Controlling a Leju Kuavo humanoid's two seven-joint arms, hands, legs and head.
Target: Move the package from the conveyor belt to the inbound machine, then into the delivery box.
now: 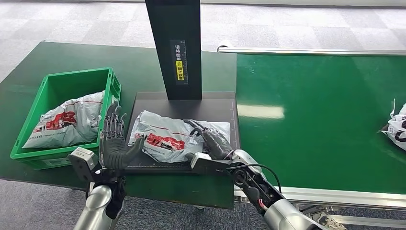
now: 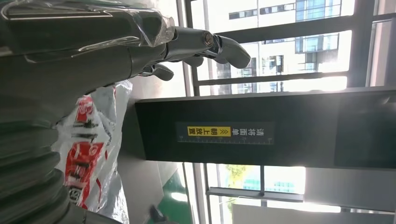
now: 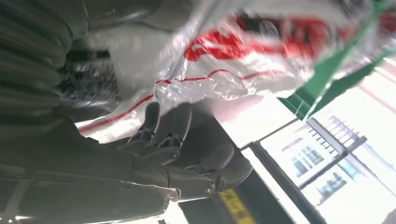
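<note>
From the head view, we are seeing the package (image 1: 174,136) lying on the machine's black plate (image 1: 220,108), our right hand (image 1: 213,141) resting on it, grip unclear, our left hand (image 1: 112,143) spread wide beside it. The slack bag is clear of the black post (image 1: 174,48) but could be slipping. The green box (image 1: 50,155) is already holding another bag (image 1: 67,120). From the left wrist, fingers (image 2: 229,49) are splayed. From the right wrist, fingers (image 3: 173,123) are pressing against plastic.
</note>
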